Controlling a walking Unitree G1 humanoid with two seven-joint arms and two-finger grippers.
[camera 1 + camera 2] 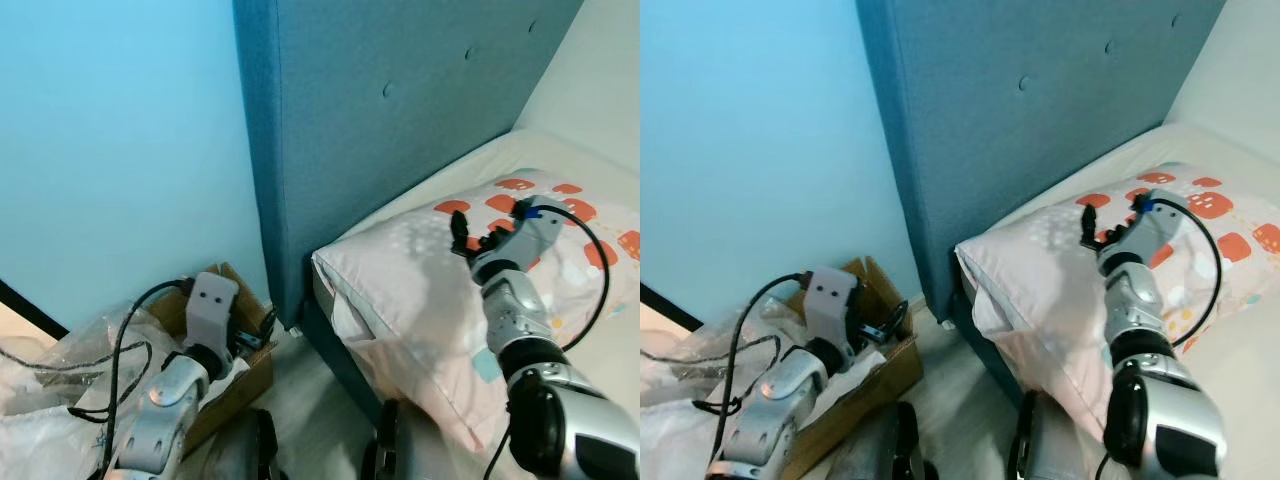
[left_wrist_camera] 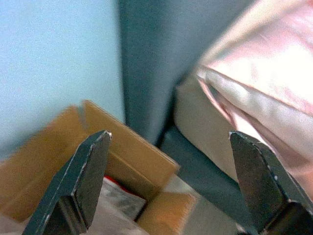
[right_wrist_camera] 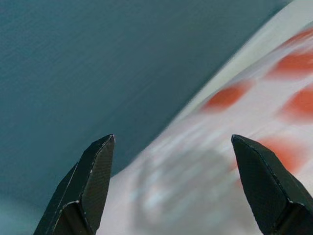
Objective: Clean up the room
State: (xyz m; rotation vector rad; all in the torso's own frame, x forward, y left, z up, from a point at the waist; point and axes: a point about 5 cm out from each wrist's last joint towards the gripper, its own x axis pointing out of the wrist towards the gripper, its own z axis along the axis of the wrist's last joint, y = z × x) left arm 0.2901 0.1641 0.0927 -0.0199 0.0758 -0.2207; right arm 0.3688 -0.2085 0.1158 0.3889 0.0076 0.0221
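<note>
A pale pink pillow with orange-red patches lies at the head of the bed, hanging a little over the mattress edge. My right gripper hovers open just above the pillow's top, close to the teal headboard, with nothing between its fingers. The right wrist view looks between the open fingers at the pillow and headboard. My left gripper is open and empty, low beside the bed, over an open cardboard box.
The cardboard box sits on the floor against the light blue wall, beside the headboard's edge. Crumpled clear plastic and black cables lie at the far left. A narrow strip of floor runs between box and bed.
</note>
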